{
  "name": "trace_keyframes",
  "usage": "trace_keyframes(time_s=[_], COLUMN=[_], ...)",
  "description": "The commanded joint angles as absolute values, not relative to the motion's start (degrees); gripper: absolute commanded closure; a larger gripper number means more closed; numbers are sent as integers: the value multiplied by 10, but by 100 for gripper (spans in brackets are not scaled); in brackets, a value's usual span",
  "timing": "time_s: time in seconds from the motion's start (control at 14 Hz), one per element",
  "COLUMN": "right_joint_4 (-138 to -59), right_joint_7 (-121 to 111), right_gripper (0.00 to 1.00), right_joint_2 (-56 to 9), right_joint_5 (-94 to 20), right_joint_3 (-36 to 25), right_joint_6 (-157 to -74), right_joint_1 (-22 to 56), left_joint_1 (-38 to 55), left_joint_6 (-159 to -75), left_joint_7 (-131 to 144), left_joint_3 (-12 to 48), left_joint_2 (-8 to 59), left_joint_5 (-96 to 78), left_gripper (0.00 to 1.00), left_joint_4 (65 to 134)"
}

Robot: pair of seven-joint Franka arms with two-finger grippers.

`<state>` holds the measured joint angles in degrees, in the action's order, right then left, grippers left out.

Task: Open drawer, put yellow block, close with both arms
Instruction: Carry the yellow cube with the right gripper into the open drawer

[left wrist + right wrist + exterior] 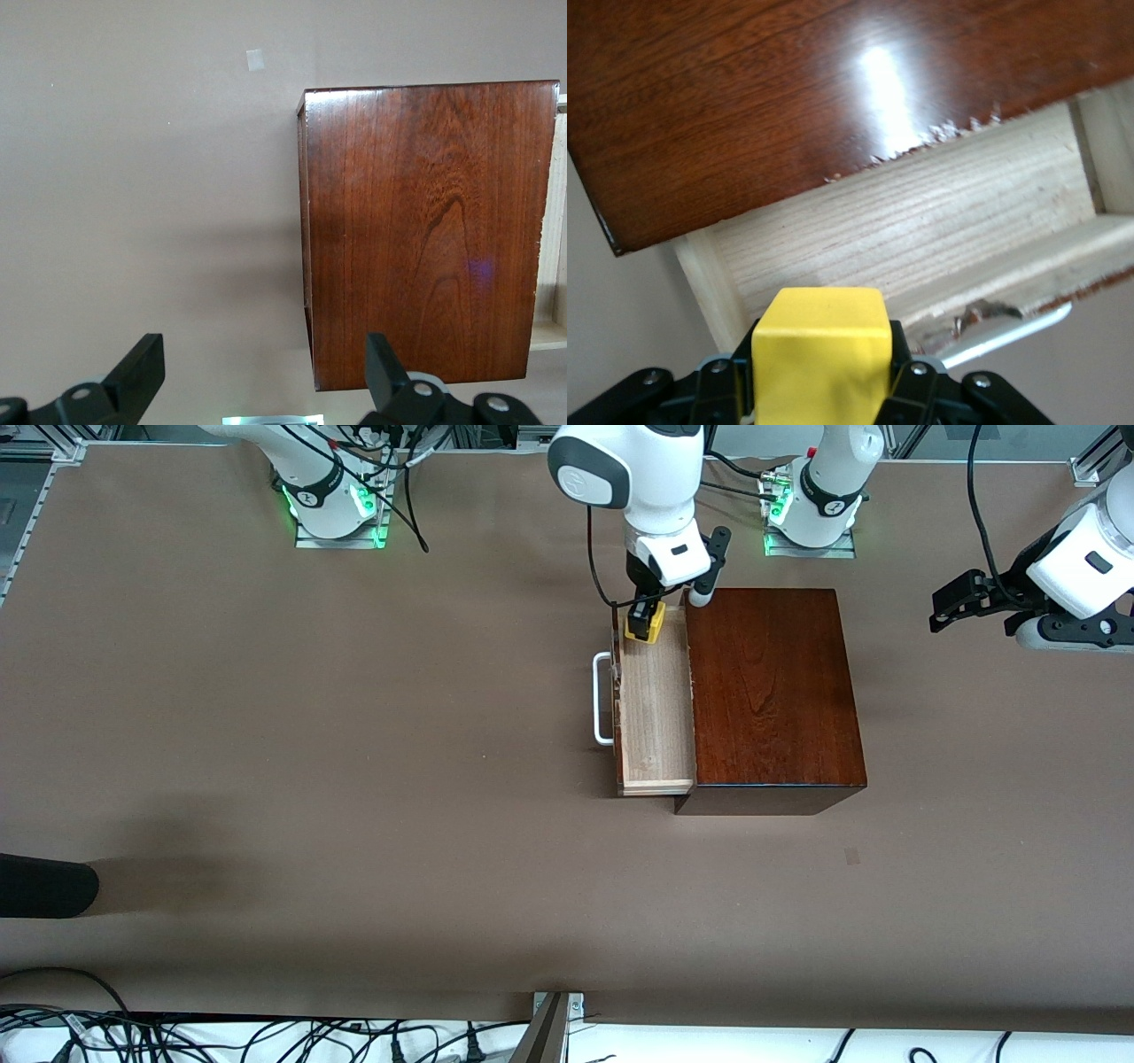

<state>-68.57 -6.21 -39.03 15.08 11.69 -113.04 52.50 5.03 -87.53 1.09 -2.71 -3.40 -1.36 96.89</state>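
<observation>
The yellow block (644, 627) sits pinched between the fingers of the right gripper (644, 622), which clamps it on two sides and holds it over the open drawer (656, 708), above the end of the tray that lies farthest from the front camera. In the right wrist view the cube (824, 350) fills the gap between the black fingers (914, 382), with the pale wood floor of the tray (921, 230) below it and the glossy lid of the dark-wood box (744, 106) just beside. The drawer is pulled out toward the right arm's end of the table, its white bar handle (602, 698) on the outer face and its light-wood floor bare. The dark-wood box (771, 691) stands on the brown table (354, 779), roughly between the two arm bases. The left gripper (957, 607) waits in the air over the table toward the left arm's end, well apart from the box, its jaws spread wide; the left wrist view shows both black fingertips (142, 367) far apart above the tabletop, with the box top (425, 230) ahead of them. A small pale patch (255, 59) lies on the table near the box.
</observation>
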Motion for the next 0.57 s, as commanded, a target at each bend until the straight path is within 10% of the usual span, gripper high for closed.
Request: trace_keyframes(time_s=[0.0, 0.5], right_joint_4=[-649, -649], right_joint_7=[-111, -156], right_gripper=[100, 100], right_joint_2=[-417, -461], right_joint_5=[161, 162], right_joint_3=[111, 109], right_joint_6=[-1128, -1175], right_joint_1=[528, 527], left_joint_1=[54, 57], left_joint_6=[-860, -860], left_joint_7=[4, 7], left_joint_3=[-25, -24], left_joint_2=[-25, -25], left_joint_5=[-19, -19], left_gripper=[0, 0], left_joint_4=[942, 942])
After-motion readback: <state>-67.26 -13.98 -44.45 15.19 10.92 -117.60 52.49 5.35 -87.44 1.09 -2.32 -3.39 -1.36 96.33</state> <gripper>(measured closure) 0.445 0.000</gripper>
